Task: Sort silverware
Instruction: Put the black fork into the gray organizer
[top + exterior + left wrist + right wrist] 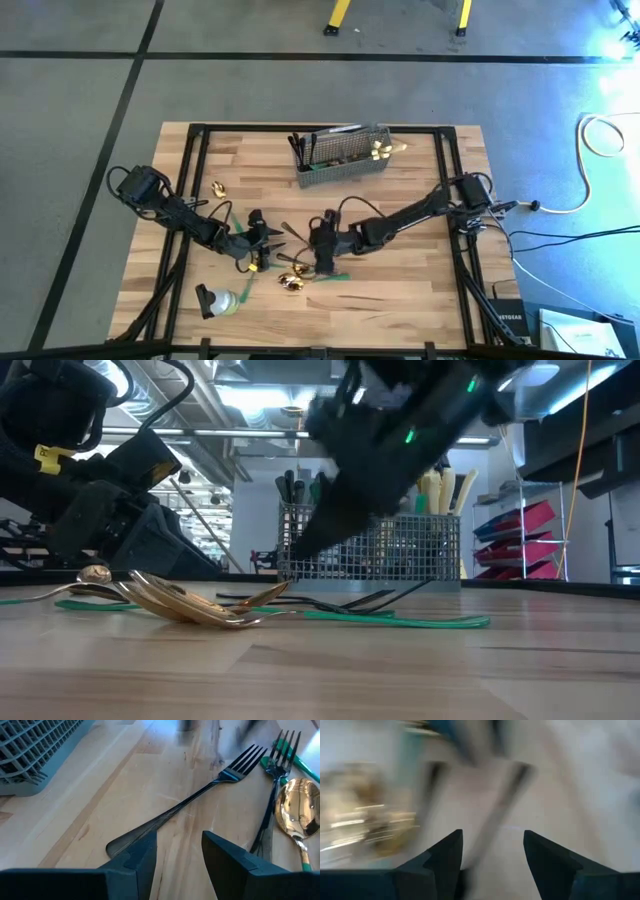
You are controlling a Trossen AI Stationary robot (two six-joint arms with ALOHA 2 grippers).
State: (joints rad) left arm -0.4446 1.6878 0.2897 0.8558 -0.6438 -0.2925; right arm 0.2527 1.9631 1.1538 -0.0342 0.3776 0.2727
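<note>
On pale wood planks at frame centre, both grippers' blunt dark jaws stand spread, left (179,857) over a slim dark fork (190,802) handle, right (492,855) above a blurred dark utensil (291,281).

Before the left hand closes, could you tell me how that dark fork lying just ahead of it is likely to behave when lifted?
The dark fork looks like thin, rigid metal, so it should stay stiff. It lies flat on the table, leaving little to get under, and its smooth, narrow handle may slip. The open left hand is near the handle's end, so the tines would probably droop.
</note>
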